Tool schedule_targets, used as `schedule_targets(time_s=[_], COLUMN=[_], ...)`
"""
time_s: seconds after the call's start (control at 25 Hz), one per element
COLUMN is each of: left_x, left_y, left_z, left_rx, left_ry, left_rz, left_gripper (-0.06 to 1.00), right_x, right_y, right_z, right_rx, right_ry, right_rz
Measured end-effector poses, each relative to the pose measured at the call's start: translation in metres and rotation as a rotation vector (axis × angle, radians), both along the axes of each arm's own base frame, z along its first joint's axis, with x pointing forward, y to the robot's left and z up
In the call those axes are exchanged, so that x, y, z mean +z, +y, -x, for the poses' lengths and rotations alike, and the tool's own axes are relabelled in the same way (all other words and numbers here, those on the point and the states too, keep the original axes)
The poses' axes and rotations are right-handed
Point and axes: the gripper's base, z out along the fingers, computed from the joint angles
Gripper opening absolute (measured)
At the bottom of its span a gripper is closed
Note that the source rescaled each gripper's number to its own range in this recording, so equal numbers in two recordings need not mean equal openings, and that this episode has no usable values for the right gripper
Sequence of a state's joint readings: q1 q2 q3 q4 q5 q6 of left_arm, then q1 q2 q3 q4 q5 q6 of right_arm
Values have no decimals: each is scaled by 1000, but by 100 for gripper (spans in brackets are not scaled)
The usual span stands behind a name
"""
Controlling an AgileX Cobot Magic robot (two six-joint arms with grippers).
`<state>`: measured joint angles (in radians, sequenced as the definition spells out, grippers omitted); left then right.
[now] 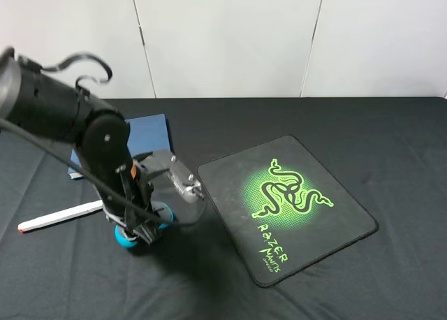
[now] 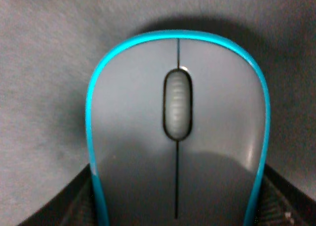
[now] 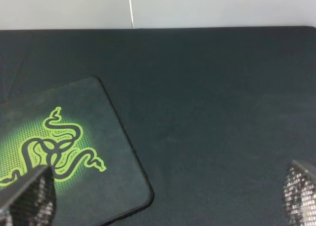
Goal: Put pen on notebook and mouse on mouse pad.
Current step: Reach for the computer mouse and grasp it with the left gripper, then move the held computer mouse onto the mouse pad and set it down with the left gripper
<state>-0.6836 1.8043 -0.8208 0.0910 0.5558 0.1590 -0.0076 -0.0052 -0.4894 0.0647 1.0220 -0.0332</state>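
Note:
The mouse (image 2: 177,137), grey on top with teal sides, is held just above the black cloth left of the mouse pad (image 1: 286,205); only teal bits of the mouse (image 1: 126,238) show under the arm in the high view. My left gripper (image 1: 140,229) stands over it, its fingers (image 2: 64,208) pressed against both teal sides. The white pen (image 1: 59,216) lies on the cloth left of the mouse. Behind the arm lies the dark blue notebook (image 1: 150,131), partly hidden. My right gripper (image 3: 163,201) is open with nothing in it, above the cloth beside the mouse pad (image 3: 74,152).
A black cloth (image 1: 363,138) covers the whole table, with a white wall behind it. The left arm's bulky body (image 1: 63,110) hangs over the notebook's left part. The right arm does not show in the high view.

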Motion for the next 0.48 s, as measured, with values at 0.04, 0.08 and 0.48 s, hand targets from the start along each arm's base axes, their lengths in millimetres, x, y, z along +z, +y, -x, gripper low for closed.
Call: schedule_targets(time_s=[0.04,0.08,0.48], left_x=[5,9,53], left_y=[-2,-5,-36], left_z=[-3,-6,-35], left_rx=[1,3,-19], left_ry=[-2,0,-92], left_rz=[0,-4,55], left_gripper=[47,47,47], right_x=[0,0,0], right_y=[0,0,0], right_z=[0,0,0], right_rx=[0,0,0], right_ry=[0,0,0], right_rz=[0,0,0])
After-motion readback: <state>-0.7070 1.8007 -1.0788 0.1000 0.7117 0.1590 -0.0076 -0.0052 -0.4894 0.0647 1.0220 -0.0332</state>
